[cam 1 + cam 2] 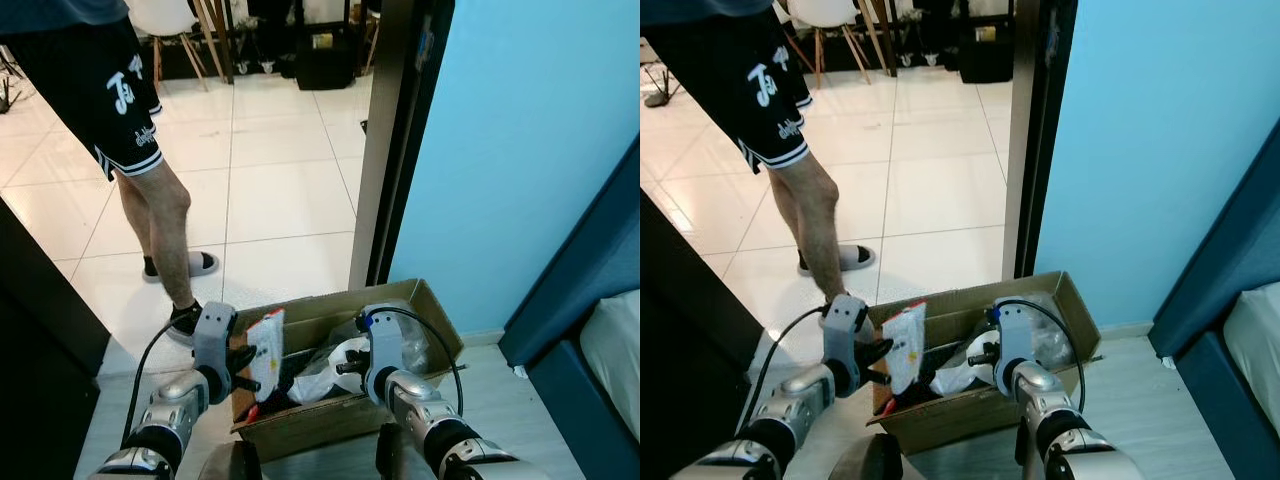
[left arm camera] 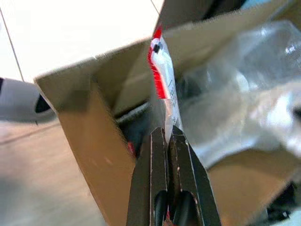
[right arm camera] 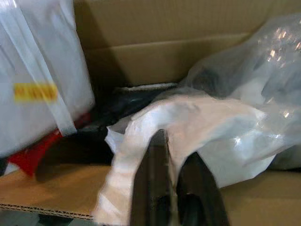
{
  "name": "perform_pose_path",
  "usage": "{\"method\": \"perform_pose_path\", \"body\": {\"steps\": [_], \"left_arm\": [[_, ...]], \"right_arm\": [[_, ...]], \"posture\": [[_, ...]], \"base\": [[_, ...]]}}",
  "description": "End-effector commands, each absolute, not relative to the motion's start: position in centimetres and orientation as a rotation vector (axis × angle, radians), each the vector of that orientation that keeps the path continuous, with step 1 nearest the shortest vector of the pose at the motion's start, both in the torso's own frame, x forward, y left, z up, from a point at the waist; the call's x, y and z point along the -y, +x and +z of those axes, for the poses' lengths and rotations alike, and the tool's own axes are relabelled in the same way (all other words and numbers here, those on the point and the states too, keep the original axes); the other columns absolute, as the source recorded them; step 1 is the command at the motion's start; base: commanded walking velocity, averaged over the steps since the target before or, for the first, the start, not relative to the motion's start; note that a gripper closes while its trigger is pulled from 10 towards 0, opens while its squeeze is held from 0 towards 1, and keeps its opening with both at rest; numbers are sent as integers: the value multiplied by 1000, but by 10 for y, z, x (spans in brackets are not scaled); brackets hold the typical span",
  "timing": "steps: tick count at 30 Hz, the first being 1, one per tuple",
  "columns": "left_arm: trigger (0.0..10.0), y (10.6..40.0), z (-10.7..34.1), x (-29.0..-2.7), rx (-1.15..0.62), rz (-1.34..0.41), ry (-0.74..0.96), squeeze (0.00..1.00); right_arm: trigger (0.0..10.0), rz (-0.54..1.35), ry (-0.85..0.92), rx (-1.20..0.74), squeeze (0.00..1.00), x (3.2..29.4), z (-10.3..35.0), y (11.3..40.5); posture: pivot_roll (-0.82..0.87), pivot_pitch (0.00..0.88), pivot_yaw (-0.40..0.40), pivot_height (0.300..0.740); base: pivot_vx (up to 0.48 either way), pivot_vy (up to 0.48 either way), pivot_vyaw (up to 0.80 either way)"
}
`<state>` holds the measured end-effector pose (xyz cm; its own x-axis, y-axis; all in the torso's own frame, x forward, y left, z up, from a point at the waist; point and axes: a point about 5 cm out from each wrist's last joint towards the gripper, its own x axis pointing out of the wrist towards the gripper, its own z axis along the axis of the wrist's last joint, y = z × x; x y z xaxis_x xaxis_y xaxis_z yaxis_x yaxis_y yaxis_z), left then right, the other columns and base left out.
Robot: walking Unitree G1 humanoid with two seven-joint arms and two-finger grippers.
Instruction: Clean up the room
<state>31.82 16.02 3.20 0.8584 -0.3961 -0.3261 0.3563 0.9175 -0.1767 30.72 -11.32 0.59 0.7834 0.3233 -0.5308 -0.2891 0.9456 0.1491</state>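
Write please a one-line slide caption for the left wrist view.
Left gripper fingers shut on a red-and-white wrapper over the open cardboard box of trash.

Your cardboard box (image 1: pixel 440 315) is crammed with plastic bags (image 1: pixel 405 345); person's legs (image 1: pixel 165 225) block 10 o'clock, door frame (image 1: pixel 385 150) at 12.

A person's bare leg (image 1: pixel 158 215) stands on the white tile floor (image 1: pixel 270 200), just left of the dark door frame (image 1: pixel 392 140). A light blue wall (image 1: pixel 520 130) runs right of that frame. Chair legs (image 1: pixel 205 45) stand well beyond it.
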Motion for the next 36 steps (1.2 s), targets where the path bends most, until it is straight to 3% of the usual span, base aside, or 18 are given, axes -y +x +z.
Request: {"method": "perform_pose_path", "body": {"steps": [1,11,12,13,14,21,23,26,36], "left_arm": [[10000,321,37,-169,-338,-347,-113,0],[10000,327,42,-156,-322,-385,-108,0],[10000,325,39,-153,-333,-401,-78,169],[10000,325,39,-153,-333,-401,-78,169],[10000,322,36,-152,-345,-404,-56,1000],[10000,313,23,-154,-386,-378,-9,1000],[10000,313,24,-158,-385,-380,7,1000],[10000,313,25,-160,-382,-382,6,1000],[10000,316,36,-171,-348,-504,-95,1000]], "right_arm": [[10000,333,49,-568,1000,111,3,304],[10000,321,111,-516,1000,111,9,307],[10000,313,116,-508,1000,112,11,309],[10000,313,116,-508,1000,112,11,309],[10000,304,122,-500,1000,113,13,311],[10000,282,160,-450,988,117,24,320],[10000,286,196,-424,43,118,28,322],[10000,285,209,-417,0,118,29,323],[10000,277,277,-421,0,120,30,325]], "posture": [[-63,206,7,588],[-83,210,19,588],[-83,210,19,588],[-83,210,19,588],[-84,205,23,588],[-94,200,30,588],[-87,192,28,588],[-84,188,27,588],[-51,110,20,588]], "base": [[0,0,0],[0,0,0],[0,0,0],[0,0,0],[0,0,0],[0,0,0],[0,0,0],[0,0,0],[0,0,0]]}}
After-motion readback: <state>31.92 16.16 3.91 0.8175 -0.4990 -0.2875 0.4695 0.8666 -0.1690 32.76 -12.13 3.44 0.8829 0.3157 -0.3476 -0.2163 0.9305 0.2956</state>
